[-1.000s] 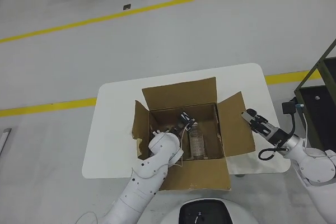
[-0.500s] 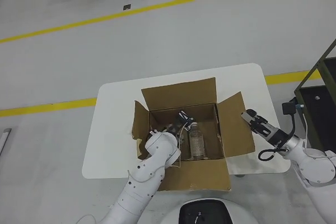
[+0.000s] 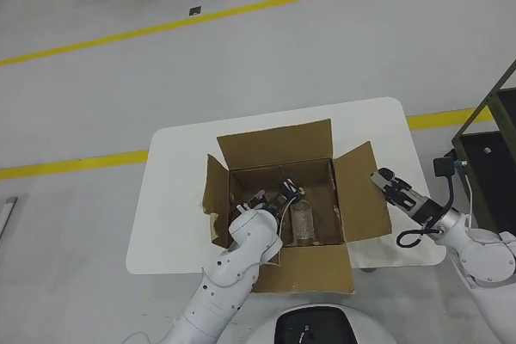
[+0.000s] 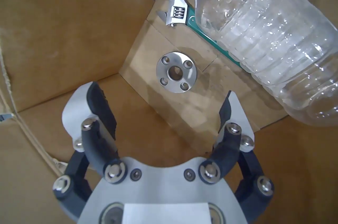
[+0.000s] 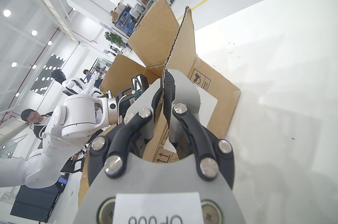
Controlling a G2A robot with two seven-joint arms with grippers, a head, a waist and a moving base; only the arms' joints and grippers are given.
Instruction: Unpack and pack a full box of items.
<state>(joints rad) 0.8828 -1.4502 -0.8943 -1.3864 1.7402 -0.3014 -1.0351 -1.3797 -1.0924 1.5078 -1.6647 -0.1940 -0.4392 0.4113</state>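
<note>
Found the left gripper (image 4: 162,98) spread wide inside the box (image 4: 66,24) over the flat metal flange (image 4: 176,72) on its floor, beside the bottle (image 4: 264,37) and wrench (image 4: 179,12), judged it dense, rigid and slick, best pinched across its thin rim, and found the right gripper (image 5: 165,93) clamped on a box flap (image 5: 182,50).

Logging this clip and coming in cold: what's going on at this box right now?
The left gripper hangs open inside the cardboard box, facing a round metal flange on the box floor. Beside the flange, a clear plastic bottle lies on top of a green-handled wrench. The right gripper is shut on the box's side flap.
</note>
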